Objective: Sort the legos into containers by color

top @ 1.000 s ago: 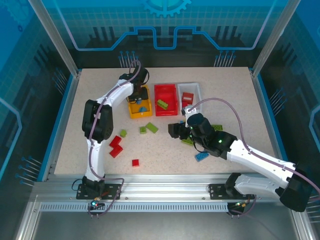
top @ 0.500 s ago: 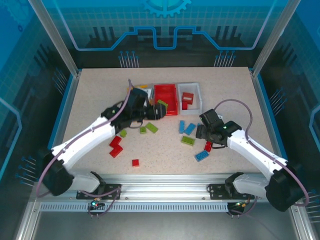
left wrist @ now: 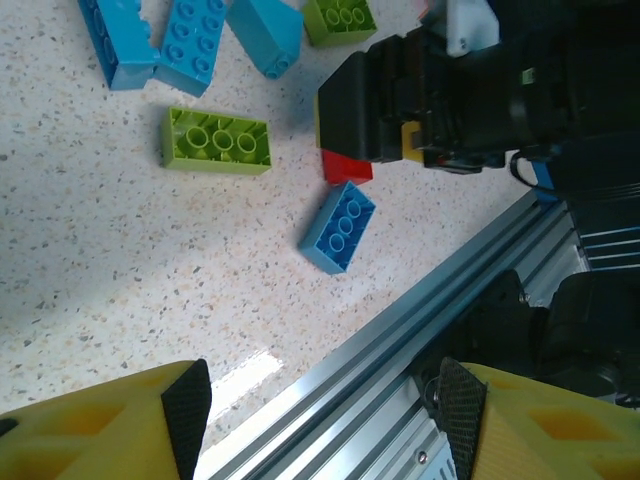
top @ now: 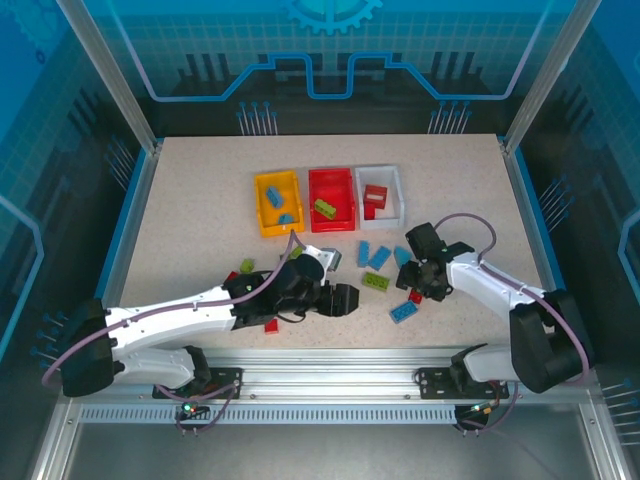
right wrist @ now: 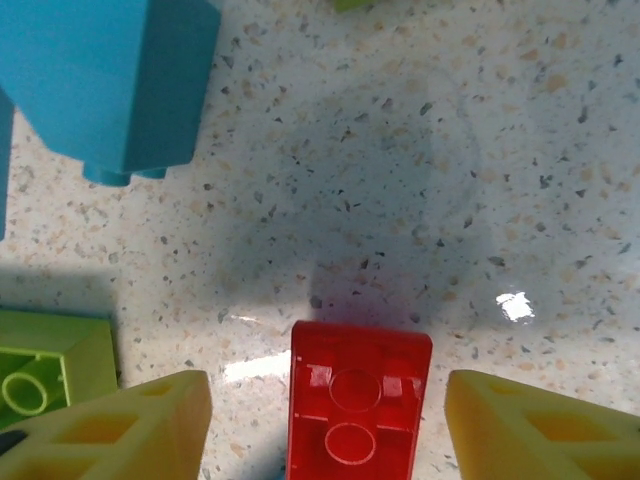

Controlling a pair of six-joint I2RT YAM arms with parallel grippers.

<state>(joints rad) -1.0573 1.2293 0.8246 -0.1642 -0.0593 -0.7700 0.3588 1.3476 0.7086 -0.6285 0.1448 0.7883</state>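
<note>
Sorting is partway: blue legos (top: 272, 195) sit in the yellow bin (top: 280, 232), a green one in the red bin (top: 335, 226), and red ones in the white bin (top: 400, 200) — perhaps ten lie loose on the table (top: 200, 220). The right gripper (right wrist: 320, 385), arm folded, straddles a red brick (right wrist: 360, 400) unclosed; the left gripper (left wrist: 322, 400), stretched high along the front, gapes empty.

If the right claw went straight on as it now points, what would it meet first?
Probably the red lego, sitting on the table inside the open right claw.

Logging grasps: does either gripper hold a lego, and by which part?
Nothing held. Right gripper open around a red lego; left gripper open, empty.
</note>
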